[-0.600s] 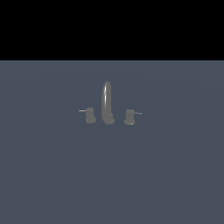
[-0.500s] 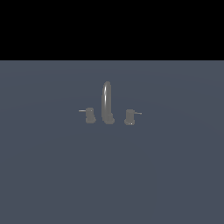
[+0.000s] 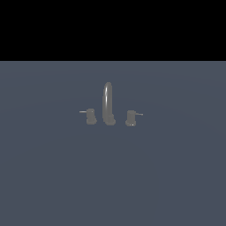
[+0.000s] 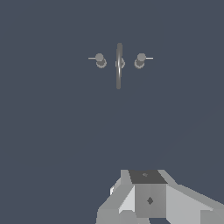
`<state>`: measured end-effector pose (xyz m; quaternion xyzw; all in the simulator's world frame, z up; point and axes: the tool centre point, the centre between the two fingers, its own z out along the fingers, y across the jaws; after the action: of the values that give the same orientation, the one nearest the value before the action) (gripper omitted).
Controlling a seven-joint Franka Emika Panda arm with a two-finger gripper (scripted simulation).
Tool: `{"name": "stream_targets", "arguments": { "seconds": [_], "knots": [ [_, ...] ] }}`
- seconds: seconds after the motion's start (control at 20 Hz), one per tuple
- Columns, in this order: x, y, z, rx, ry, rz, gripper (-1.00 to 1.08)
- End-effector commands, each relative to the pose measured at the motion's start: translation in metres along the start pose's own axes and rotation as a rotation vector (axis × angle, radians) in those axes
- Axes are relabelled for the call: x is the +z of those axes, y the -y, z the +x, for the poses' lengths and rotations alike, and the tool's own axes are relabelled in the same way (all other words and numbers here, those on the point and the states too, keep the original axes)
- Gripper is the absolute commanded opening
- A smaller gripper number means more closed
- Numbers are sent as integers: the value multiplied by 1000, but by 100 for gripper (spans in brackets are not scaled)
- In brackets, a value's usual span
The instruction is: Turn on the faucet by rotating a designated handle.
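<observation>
A: Where's the arm?

B: Only the wrist view catches it: a pale grey blocky claw (image 4: 148, 197) body at the frame's edge, well apart from the small dull grey-brown metal faucet (image 3: 108, 106). Its fingertips are out of sight, so I cannot tell whether it is wide or narrow.

A: And on the flat slate-blue table (image 3: 53, 176), going left to right?

B: In the exterior view, a stubby twin knob (image 3: 90, 116) with its lever pointing left, then the tall narrow arched spout (image 3: 107, 102), then the stubby grey-brown handle (image 3: 131, 117) with a thin lever pointing right and a pale speck at its foot.

A: Any change from half a second ago?

B: None; the faucet looks identical.

A: What differs between views?

B: The exterior view shows no arm; the wrist view sees the faucet (image 4: 119, 63) from above.
</observation>
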<state>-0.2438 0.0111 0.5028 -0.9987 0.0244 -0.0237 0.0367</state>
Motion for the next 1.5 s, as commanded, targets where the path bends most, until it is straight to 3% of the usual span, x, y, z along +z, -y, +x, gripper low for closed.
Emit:
{"name": "stream_targets", "arguments": {
  "seconds": [0.0,0.65,1.45],
  "knots": [
    [0,0,1,2,0,0,-100],
    [12,-6,42,142,1,-12,-100],
    [81,-36,163,559,0,-48,-100]
  ]
}}
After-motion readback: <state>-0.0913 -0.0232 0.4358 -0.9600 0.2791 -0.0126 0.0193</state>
